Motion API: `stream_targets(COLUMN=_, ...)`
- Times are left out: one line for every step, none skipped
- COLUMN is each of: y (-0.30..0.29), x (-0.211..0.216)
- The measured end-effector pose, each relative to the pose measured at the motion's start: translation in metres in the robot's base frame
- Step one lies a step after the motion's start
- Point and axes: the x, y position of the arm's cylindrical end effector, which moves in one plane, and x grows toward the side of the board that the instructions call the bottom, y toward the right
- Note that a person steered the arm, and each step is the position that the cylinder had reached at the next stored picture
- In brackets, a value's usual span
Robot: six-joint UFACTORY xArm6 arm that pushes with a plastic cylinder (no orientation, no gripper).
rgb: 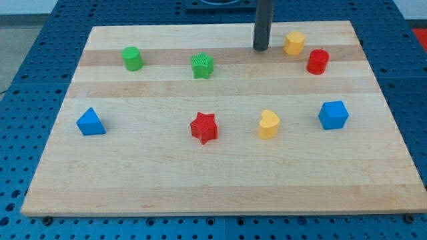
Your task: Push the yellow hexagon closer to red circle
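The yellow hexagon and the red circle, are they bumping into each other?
Apart. The camera view shows a thin strip of bare wood between the yellow hexagon and the red circle. My tip stands to the view's left of the hexagon, not touching it.

Rod (263, 20) cut off by the view's top edge; arm above unseen. Board (213, 193) corners all in view.

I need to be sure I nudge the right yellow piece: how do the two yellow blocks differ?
The yellow hexagon sits near the view's top, just right of my tip and beside the red circle. The yellow heart lies lower, between the red star and blue cube. Hexagon is flat-sided; heart lobed. Same colour.
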Motion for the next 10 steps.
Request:
stream_targets(y=0.026, x=-0.024)
stream_targets(y=0.070, x=-0.024)
stream_targets(y=0.096, x=-0.024)
stream_targets(y=0.121, x=-0.020)
stream_targets(y=0.142, x=-0.020)
stream_targets(y=0.136, x=-0.059)
stream_targets(y=0.075, x=-0.065)
stream_targets(y=0.023, x=-0.043)
stream_targets(y=0.032, x=-0.024)
stream_targets(y=0.055, x=-0.016)
